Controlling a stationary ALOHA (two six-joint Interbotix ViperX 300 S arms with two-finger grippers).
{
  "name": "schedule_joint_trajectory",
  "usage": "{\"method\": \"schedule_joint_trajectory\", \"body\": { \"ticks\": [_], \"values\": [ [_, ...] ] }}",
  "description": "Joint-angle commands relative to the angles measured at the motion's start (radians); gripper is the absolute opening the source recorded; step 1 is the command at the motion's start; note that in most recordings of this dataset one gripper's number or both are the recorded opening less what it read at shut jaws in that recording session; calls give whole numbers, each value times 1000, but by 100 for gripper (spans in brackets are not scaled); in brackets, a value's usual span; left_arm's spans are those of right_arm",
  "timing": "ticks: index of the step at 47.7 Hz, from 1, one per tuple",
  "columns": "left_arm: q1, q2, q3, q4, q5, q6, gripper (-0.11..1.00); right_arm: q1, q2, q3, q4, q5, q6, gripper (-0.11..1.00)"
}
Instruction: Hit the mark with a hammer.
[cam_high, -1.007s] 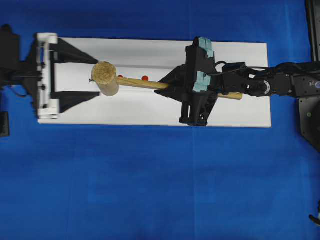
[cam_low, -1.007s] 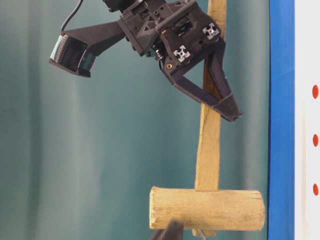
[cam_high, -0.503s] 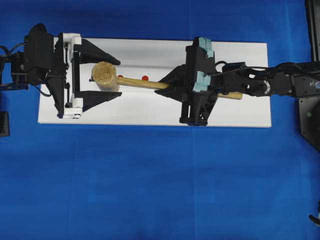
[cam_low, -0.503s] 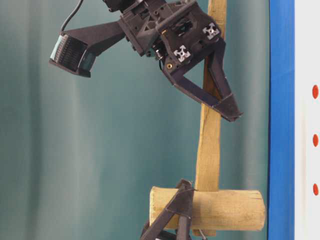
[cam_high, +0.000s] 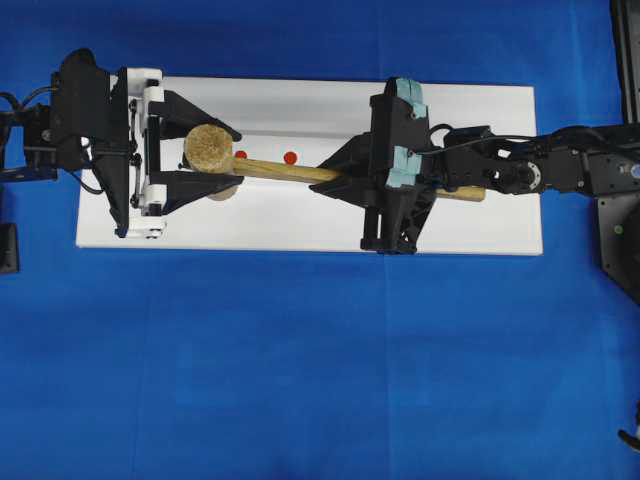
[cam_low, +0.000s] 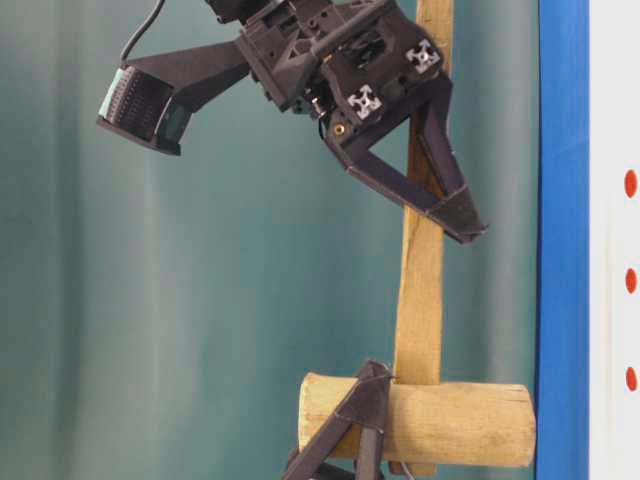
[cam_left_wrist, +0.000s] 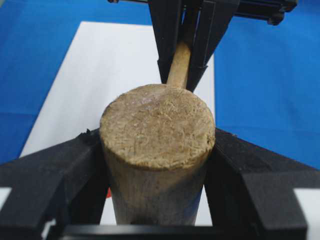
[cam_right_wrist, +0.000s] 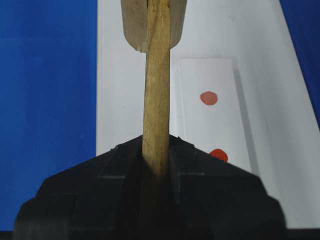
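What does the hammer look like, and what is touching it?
The hammer is pale, rough wood: a thick round head with a scuffed flat end, and a long, slim, flat handle. It is held up above the white board, near the red dots. The right tool is shut on the handle, partway along it. The left tool has a black finger pressed against each side of the head.

Both arms are black, with black cables. The left gripper has a white bracket; the right gripper carries pale teal pads.
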Motion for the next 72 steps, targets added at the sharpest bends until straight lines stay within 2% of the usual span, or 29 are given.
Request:
{"method": "schedule_joint_trajectory", "body": {
  "ticks": [1, 12, 14, 19, 24, 28, 31, 35, 39, 42, 48, 49, 59, 64, 72],
  "values": [
    [2, -6, -25, -2, -11, -9, 46, 3, -15, -26, -18, 8, -5, 2],
    [2, -11, -18, -3, -8, -25, 46, 3, -23, -17, -26, 29, -3, 2],
    [0, -12, -18, -3, -8, -31, 46, 3, -23, -15, -26, 31, -3, 5],
    [0, -11, -21, -5, -6, -48, 46, 3, -28, -14, -26, 28, -3, 27],
    [2, -9, -21, -6, -2, -77, 46, 5, -31, -14, -34, 9, -9, 59],
    [2, -9, -21, -6, 12, -130, 46, 20, -35, -11, -78, -31, -15, 83],
    [2, -9, -23, -8, 37, -192, 46, 37, -43, -11, -109, -69, -23, 94],
    [5, -9, -26, -9, 64, -288, 46, 49, -52, -12, -130, -91, -37, 89],
    [9, -11, -26, -12, 80, -407, 46, 52, -54, -11, -141, -98, -49, 90],
    [11, -11, -26, -12, 84, -528, 46, 52, -54, -11, -141, -100, -58, 90],
    [11, -11, -26, -11, 91, -707, 46, 52, -54, -11, -141, -103, -83, 90],
    [11, -11, -26, -11, 94, -753, 46, 54, -54, -9, -141, -103, -86, 90],
    [11, -14, -26, -8, 121, -1015, 46, 52, -21, -8, -144, -124, -147, 90],
    [5, -18, -28, -5, 123, -1086, 46, 51, 8, -12, -144, -132, -163, 90],
    [-20, -26, -37, -3, 121, -1106, 46, 32, 40, -12, -141, -132, -167, 90]
  ]
}}
